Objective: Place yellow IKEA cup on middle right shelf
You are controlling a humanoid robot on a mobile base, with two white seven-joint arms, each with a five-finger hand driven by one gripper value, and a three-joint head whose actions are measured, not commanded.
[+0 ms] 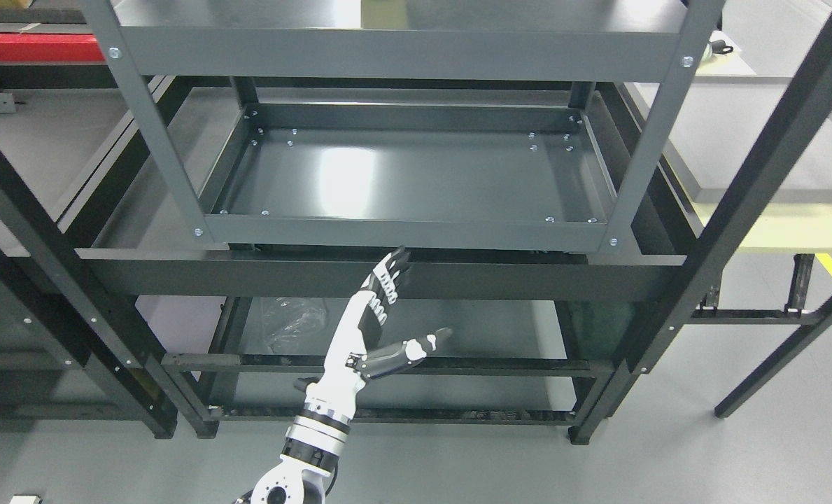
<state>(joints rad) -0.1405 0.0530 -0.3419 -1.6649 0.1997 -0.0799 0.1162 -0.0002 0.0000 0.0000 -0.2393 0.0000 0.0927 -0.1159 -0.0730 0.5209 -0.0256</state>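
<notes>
My left hand [381, 308] hangs open and empty before the shelf [416, 175]. No cup shows; I judge it light, stiff, slippery, best gripped around its body.

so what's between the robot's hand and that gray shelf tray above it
In the head view, a dark horizontal crossbar of the outer rack runs between the open left hand and the gray shelf tray. No cup shows anywhere.
</notes>
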